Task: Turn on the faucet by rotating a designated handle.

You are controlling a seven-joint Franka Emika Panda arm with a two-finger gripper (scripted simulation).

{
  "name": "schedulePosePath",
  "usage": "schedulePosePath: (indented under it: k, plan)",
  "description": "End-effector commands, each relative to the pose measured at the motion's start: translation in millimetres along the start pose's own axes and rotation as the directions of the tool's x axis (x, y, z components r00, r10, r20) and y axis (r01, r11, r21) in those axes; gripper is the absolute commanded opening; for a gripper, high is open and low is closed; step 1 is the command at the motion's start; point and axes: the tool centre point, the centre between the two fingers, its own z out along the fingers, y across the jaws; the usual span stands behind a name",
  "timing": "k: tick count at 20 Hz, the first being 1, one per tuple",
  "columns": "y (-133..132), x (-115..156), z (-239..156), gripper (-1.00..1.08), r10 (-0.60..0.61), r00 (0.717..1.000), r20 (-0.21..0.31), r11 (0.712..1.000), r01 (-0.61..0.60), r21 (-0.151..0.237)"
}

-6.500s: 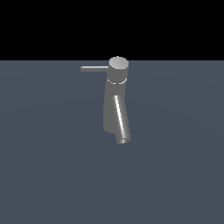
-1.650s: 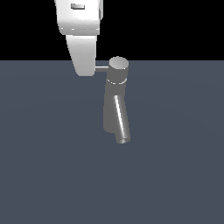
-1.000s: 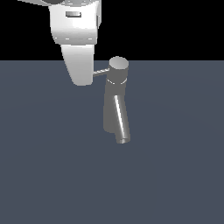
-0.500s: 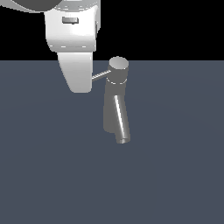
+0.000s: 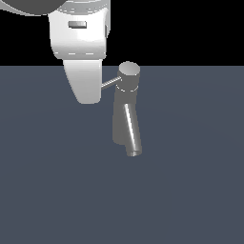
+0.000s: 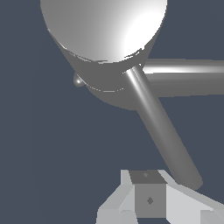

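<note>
The hand (image 5: 86, 93) hangs down from the upper part of the exterior view, a bulky white body tapering to a single visible white finger (image 5: 85, 86) whose tip sits low over the grey-blue worktop (image 5: 190, 190); how far apart the fingers stand cannot be told, since the exterior view shows them as one block and the wrist view catches only part of a white and grey fingertip (image 6: 148, 199); nothing shows clearly whether it has hold of anything. Just beside the hand, on the exterior view's right, the handle (image 5: 110, 83) emerges from behind the finger, its outer end hidden by it; the thin grey rod slopes upward away from the hand to the faucet's round cap; in the wrist view the handle (image 6: 162, 135) runs from the cap toward the fingertip, its free end lying just beside it, though whether the two touch cannot be told. Beyond the handle stands the faucet (image 5: 126, 109), a grey metallic column under a flat-topped cap, upright on the worktop; its thicker spout slants down on the side away from the hand, ending in an open mouth near the worktop.
</note>
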Motion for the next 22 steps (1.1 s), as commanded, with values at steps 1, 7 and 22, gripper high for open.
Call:
schedulePosePath:
  k: [1,7,22]
  plan:
    - [6,9,0,-1.0,0.013,1.0,-0.008,1.0,-0.013,-0.004]
    - [12,14,0,-1.0,0.014,1.0,-0.008,1.0,-0.014,-0.005]
    - [26,25,0,-1.0,0.017,1.0,-0.01,1.0,-0.017,-0.007]
